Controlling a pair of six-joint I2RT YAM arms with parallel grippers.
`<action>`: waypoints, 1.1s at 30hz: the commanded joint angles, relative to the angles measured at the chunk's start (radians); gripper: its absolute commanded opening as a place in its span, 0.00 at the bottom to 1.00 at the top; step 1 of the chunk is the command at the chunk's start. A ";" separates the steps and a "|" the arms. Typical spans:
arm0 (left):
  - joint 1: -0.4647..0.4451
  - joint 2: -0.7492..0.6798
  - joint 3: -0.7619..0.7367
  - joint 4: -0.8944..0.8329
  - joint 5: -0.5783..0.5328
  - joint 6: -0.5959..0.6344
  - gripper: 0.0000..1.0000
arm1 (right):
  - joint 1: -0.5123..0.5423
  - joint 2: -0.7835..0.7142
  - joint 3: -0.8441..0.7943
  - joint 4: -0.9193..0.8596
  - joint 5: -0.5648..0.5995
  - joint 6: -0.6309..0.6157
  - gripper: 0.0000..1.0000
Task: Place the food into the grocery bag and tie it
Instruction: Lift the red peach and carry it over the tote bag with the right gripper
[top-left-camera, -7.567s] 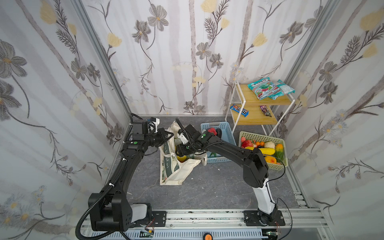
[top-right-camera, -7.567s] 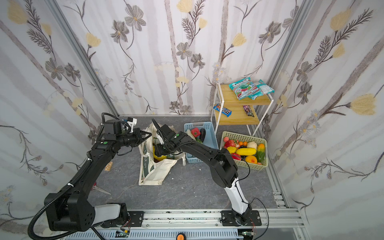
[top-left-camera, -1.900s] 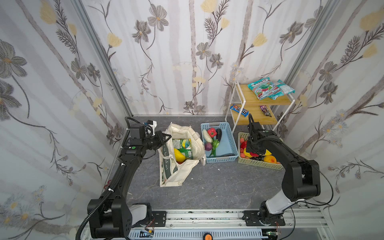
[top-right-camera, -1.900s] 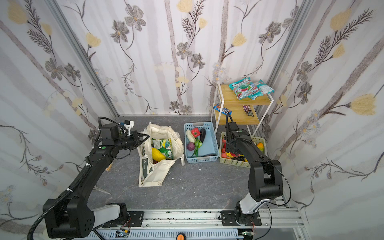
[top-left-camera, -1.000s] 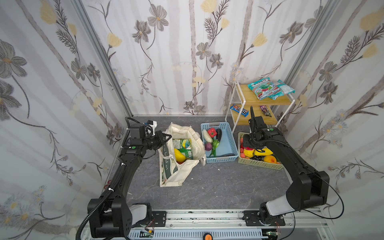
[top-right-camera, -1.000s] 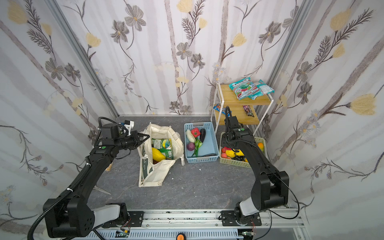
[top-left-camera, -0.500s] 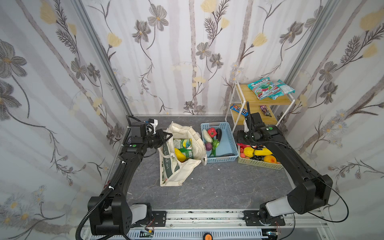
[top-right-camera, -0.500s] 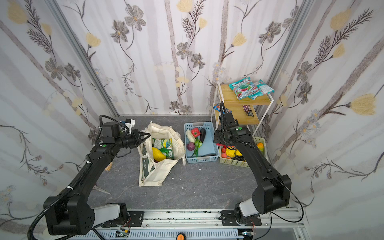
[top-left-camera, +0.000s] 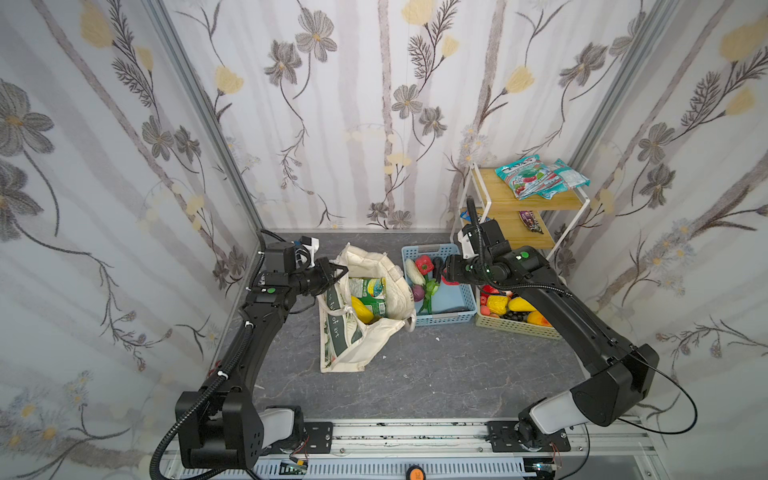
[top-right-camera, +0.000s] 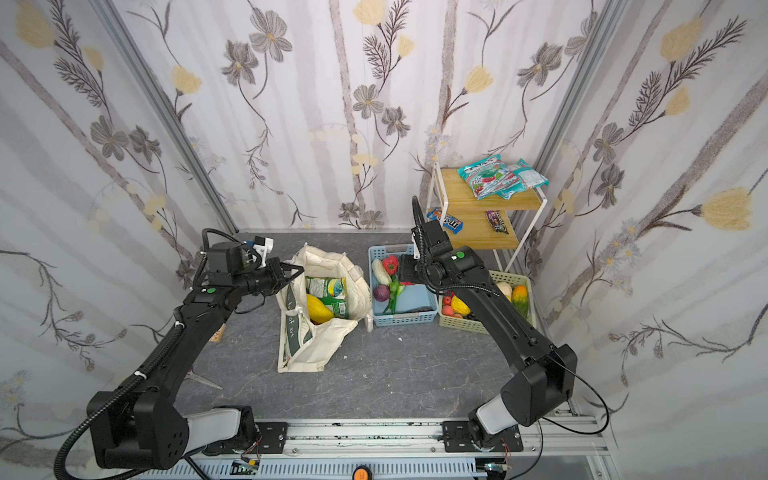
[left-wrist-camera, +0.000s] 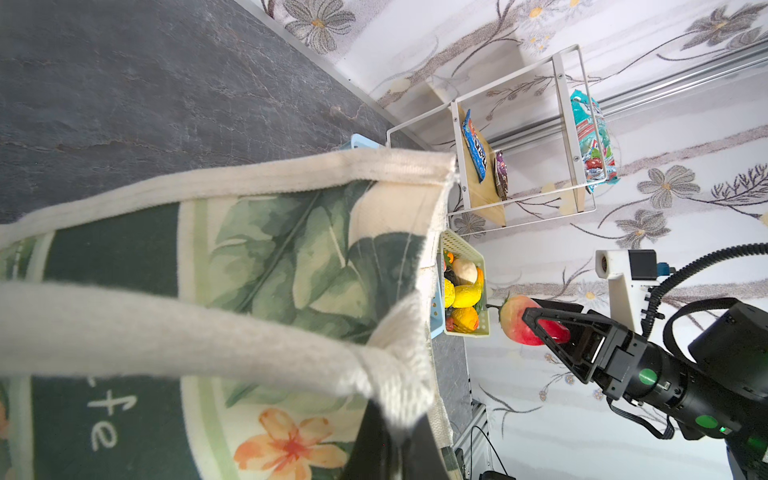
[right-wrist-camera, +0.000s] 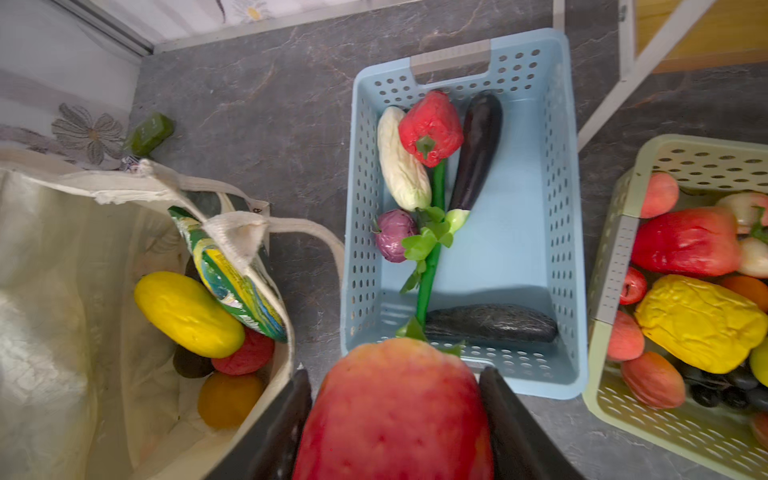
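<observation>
On the grey floor, your grocery bag lies open, with the left gripper pinched shut on its rim. Beyond, the right gripper clamps a red fruit over the blue basket. Next, carry it across and release over the bag.

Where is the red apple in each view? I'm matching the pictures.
Top view: apple peeks from right gripper, over blue basket.
Top view: likewise.
Left wrist: in the gripper, beyond the bag.
Right wrist: foreground, between fingers.
Landmark: blue basket.
</observation>
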 joint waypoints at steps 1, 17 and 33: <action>-0.003 -0.001 0.010 0.030 0.003 0.003 0.00 | 0.034 0.020 0.023 0.068 -0.033 0.039 0.60; -0.008 -0.001 0.001 0.025 -0.007 0.006 0.00 | 0.201 0.122 0.144 0.138 -0.107 0.090 0.61; -0.008 -0.002 -0.003 0.029 -0.008 0.008 0.00 | 0.288 0.219 0.205 0.173 -0.148 0.093 0.61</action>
